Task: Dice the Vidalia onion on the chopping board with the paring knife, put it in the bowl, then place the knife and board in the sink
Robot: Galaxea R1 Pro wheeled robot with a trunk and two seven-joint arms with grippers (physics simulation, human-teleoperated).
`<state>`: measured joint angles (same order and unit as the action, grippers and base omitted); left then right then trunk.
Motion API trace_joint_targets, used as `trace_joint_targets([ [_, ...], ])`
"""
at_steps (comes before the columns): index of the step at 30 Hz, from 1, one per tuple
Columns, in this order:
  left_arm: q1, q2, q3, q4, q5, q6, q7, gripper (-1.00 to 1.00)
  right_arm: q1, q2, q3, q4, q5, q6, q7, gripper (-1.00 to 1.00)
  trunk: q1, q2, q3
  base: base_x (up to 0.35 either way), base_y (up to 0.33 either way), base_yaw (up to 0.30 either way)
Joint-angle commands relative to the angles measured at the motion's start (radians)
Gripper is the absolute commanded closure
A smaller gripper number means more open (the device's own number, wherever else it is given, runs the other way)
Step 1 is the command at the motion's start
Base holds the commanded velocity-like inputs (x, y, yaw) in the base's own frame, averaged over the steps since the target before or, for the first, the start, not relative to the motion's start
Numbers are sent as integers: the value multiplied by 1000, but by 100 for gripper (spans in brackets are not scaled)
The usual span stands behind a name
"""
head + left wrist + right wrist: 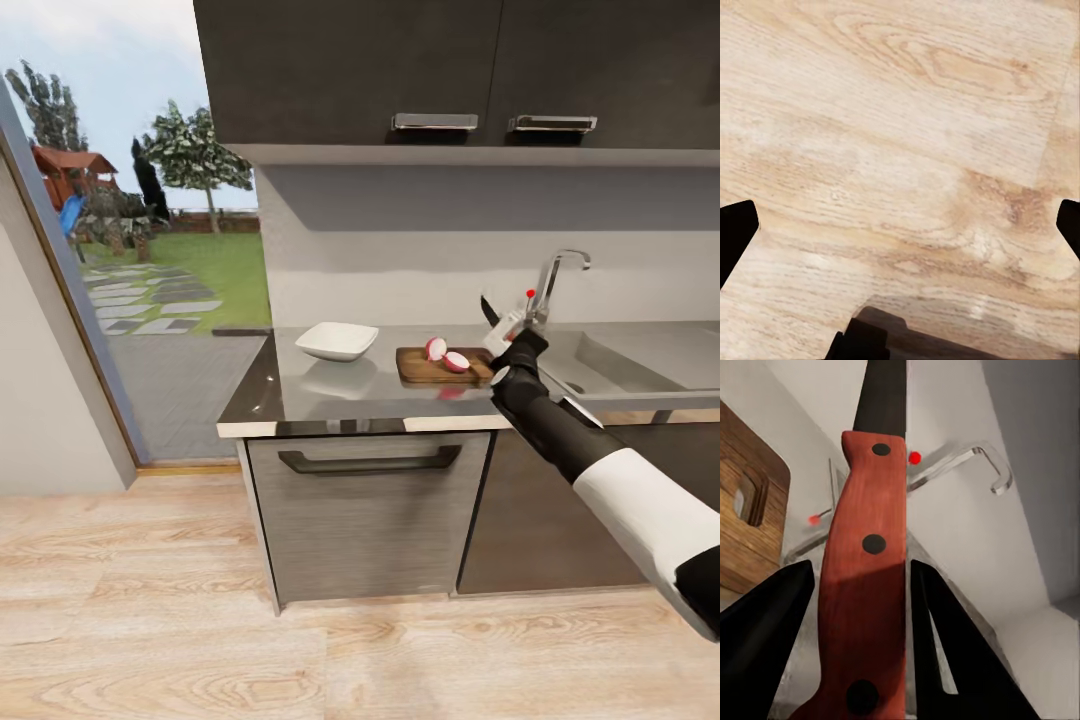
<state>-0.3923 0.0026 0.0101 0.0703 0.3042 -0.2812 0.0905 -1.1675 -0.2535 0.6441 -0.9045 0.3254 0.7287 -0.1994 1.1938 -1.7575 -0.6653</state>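
The onion lies in two halves [435, 348] [457, 361], cut faces pale, on the brown chopping board [415, 371] on the countertop [300, 398]. The white bowl [337, 340] stands to the board's left and looks empty. My right gripper [503, 336] hovers just off the board's right end, shut on the paring knife [489, 311], blade pointing up. In the right wrist view the red handle [866, 562] sits between the black fingers [765, 645], with the board's slotted end [746, 525] beside it. The sink [600, 372] lies to the right. My left gripper [900, 232] is open over the floor.
A chrome tap [556, 272] with a red knob rises behind the sink. Dark wall cabinets [450, 70] hang above the counter. A drawer front with a handle [368, 462] sits below. At the left a glass door [140, 300] opens onto a garden. The floor is pale wood.
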Motion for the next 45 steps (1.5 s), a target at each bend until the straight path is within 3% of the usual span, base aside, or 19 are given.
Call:
trace_joint_targets([
  [1, -2, 1, 1, 4, 2, -13, 0, -100, -1, -1, 4, 0, -10, 3, -2, 100, 0, -1, -1, 0, 0, 0],
  [8, -2, 4, 1, 5, 3, -45, 1, -100, -1, 4, -1, 2, -37, -7, -3, 100, 0, -1, -1, 0, 0, 0],
  [45, -1, 2, 1, 5, 3, -49, 1, -100, -1, 4, -1, 2, -39, -8, -12, 100, 0, -1, -1, 88, 0, 0],
])
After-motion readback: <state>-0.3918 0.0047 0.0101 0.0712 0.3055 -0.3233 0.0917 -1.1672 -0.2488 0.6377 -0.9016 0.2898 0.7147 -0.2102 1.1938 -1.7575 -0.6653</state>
